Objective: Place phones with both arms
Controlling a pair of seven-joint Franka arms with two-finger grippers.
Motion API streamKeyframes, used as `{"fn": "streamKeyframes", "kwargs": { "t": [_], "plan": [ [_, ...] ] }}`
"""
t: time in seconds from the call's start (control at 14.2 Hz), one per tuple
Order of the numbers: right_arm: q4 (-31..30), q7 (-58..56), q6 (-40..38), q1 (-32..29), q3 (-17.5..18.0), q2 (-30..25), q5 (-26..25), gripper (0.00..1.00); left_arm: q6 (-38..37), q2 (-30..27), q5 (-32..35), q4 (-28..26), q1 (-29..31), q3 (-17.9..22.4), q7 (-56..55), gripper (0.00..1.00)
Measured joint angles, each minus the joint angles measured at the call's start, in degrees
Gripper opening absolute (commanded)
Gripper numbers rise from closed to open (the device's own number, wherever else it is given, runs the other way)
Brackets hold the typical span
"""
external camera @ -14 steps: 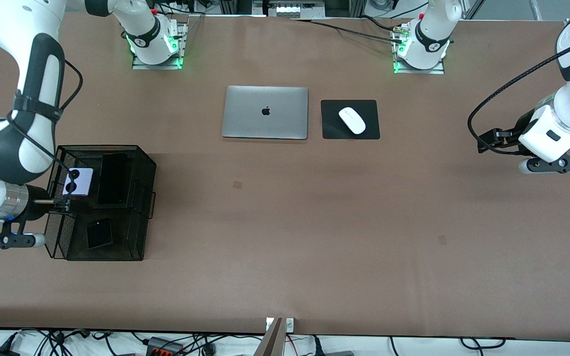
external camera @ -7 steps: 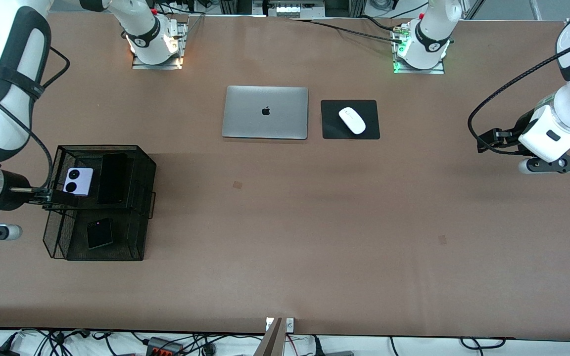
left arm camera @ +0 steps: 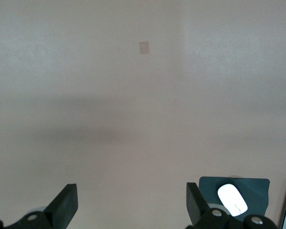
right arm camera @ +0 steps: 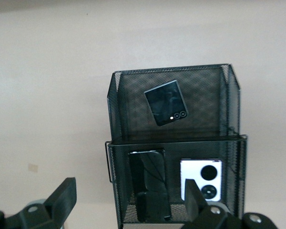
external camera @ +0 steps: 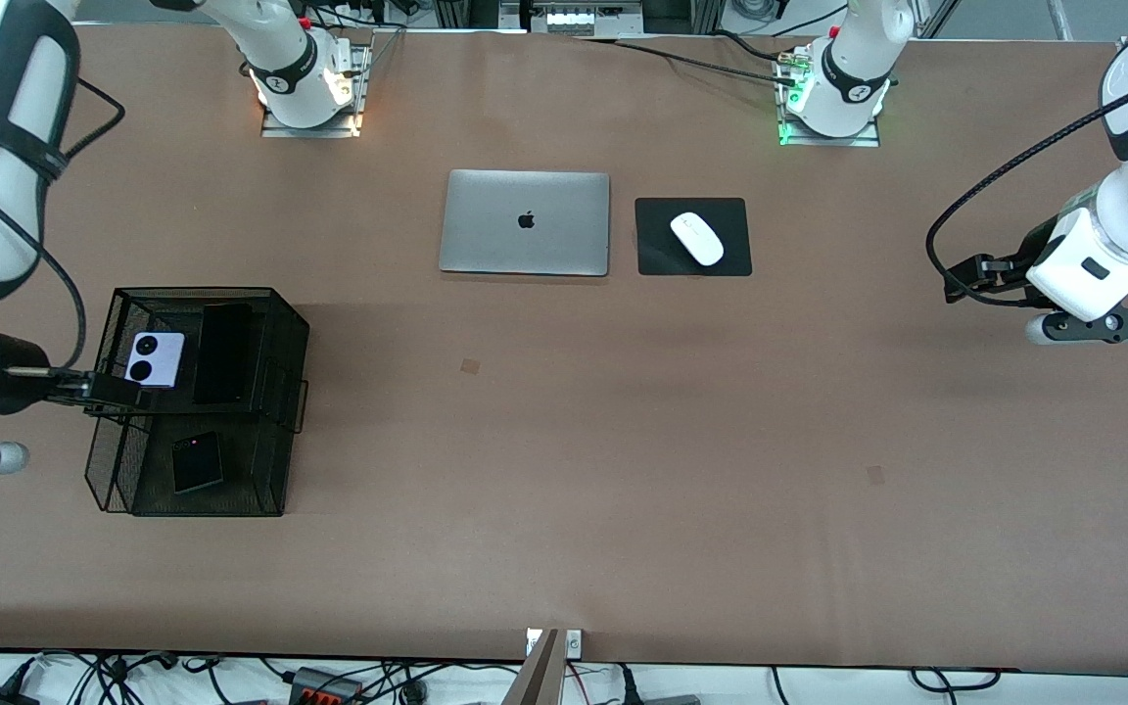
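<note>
A black mesh basket (external camera: 285,323) stands at the right arm's end of the table. In it lie the lavender flip phone (external camera: 155,359), the long black slab phone (external camera: 222,354) beside it, and the small black flip phone (external camera: 197,462) in the compartment nearer the front camera. The right wrist view shows the basket (right arm camera: 118,95), the lavender phone (right arm camera: 201,179), the slab phone (right arm camera: 150,183) and the black flip phone (right arm camera: 166,109). My right gripper (external camera: 118,394) (right arm camera: 128,200) is open and empty at the basket's outer edge. My left gripper (external camera: 961,282) (left arm camera: 131,205) is open and empty above bare table and waits.
A closed silver laptop (external camera: 525,222) lies mid-table near the arm bases. A white mouse (external camera: 696,238) rests on a black pad (external camera: 657,257) beside it; both show in the left wrist view, mouse (left arm camera: 232,198) and pad (left arm camera: 257,186). The brown tabletop (external camera: 623,441) stretches between the arms.
My right arm has risen a little at the basket's outer edge, gripper empty. The three phones stay in the basket. The left arm has not moved.
</note>
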Motion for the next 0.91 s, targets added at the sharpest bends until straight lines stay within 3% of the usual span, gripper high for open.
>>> {"fn": "streamKeyframes", "kwargs": {
  "t": [0.21, 0.42, 0.56, 0.91],
  "plan": [
    [-2.3, 4.5, 1.6, -7.4, 13.0, -6.2, -9.2, 1.0, 0.0, 0.0, 0.0, 0.0, 0.1, 0.0, 0.0, 1.0],
    [-8.5, 5.1, 4.7, -13.1, 20.9, -12.0, -14.8, 1.0, 0.0, 0.0, 0.0, 0.0, 0.1, 0.0, 0.0, 1.0],
    [-12.8, 5.1, 6.0, -15.3, 23.5, -14.8, -16.4, 1.0, 0.0, 0.0, 0.0, 0.0, 0.3, 0.0, 0.0, 1.0],
    [-17.2, 5.1, 4.4, -15.7, 24.1, -17.8, -17.7, 1.0, -0.3, 0.0, 0.0, -0.3, 3.4, 0.1, -0.1, 1.0]
  ]
}}
